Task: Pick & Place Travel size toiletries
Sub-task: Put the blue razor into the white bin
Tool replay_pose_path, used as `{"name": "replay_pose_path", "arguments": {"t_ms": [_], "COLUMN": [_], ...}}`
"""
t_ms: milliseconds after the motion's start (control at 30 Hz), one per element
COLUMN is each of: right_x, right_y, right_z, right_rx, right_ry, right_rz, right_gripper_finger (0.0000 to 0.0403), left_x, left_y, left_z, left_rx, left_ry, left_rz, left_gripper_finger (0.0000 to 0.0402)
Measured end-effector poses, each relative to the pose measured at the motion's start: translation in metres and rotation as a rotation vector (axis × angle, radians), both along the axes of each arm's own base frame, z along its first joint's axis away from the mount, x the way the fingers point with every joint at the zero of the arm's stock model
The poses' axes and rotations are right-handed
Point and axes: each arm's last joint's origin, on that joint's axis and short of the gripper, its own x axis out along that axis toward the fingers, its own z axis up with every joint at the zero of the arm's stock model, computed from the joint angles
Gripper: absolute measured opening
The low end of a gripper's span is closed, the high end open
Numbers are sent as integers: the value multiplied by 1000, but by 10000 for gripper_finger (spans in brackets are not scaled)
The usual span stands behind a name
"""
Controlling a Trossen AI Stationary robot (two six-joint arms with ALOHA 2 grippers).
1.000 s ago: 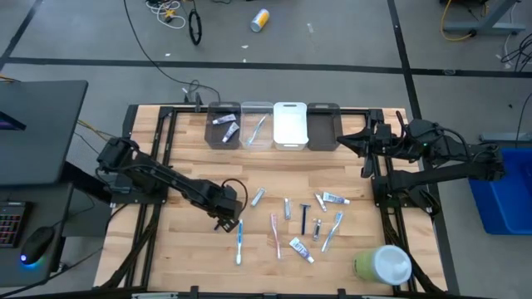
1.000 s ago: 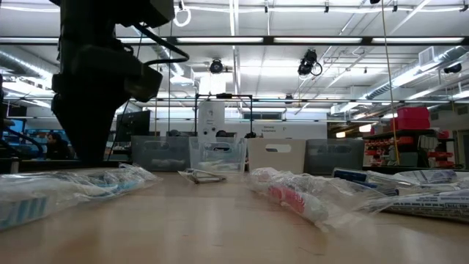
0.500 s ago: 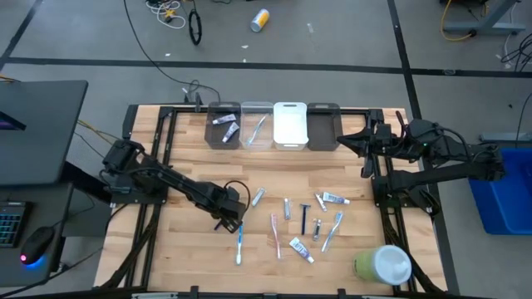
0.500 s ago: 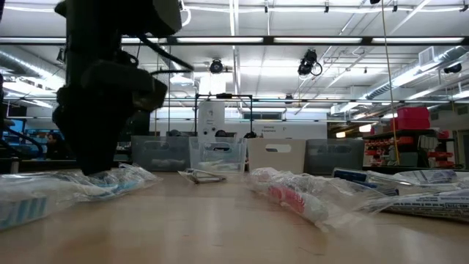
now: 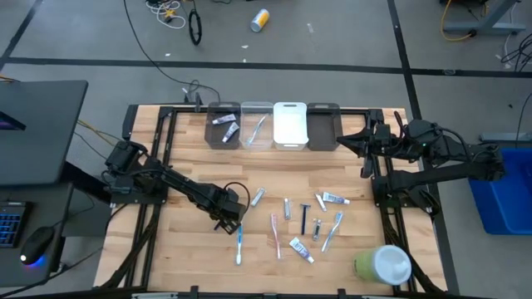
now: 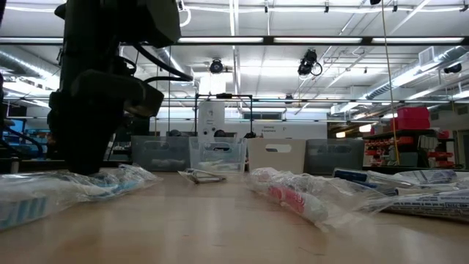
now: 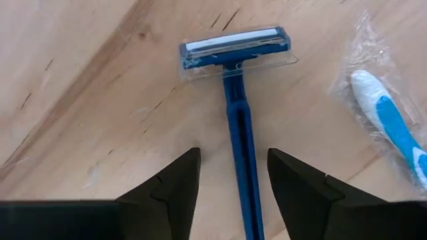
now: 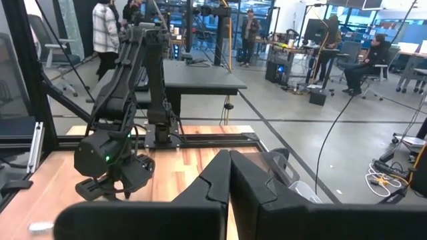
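Note:
A blue razor [image 7: 239,127] lies flat on the wooden table, its head [image 7: 235,47] pointing away from my left gripper [image 7: 232,157]. That gripper points straight down at the table's near left [image 5: 229,218]. It is open, with one finger on each side of the razor's handle and a gap on both sides. A wrapped blue-and-white toothbrush [image 7: 393,127] lies just beside it [image 5: 239,242]. More travel size toiletries lie at the middle: a pink toothbrush [image 5: 275,235], a black razor [image 5: 303,218] and a toothpaste tube [image 5: 301,248]. My right gripper [image 8: 229,173] waits shut, held level high at the far right [image 5: 345,141].
A row of bins stands along the far edge: a dark one and a clear one [image 5: 223,124] [image 5: 258,124] holding items, a white one [image 5: 290,124] and another dark one [image 5: 323,126]. A large green-and-white round container [image 5: 384,264] sits at the near right. People stand in the room beyond the table.
My left gripper has sunk a little closer to the table over the same spot, still pointing down. Nothing on the table has moved.

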Motion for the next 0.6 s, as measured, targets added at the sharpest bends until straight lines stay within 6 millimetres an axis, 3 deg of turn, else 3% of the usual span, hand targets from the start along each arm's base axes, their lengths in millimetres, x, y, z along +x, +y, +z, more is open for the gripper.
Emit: {"name": "replay_pose_path", "arguments": {"t_ms": [267,600], "right_x": [0,0], "right_y": [0,0], "right_z": [0,0], "right_rx": [0,0], "right_ry": [1,1], "right_rz": [0,0], "right_gripper_finger": [11,11], "left_x": [-1,-1], "left_y": [0,1], "left_z": [-1,-1], "left_rx": [2,5], "left_ry": [12,13], "left_rz": [-1,-6], "left_gripper_finger": [120,75]}}
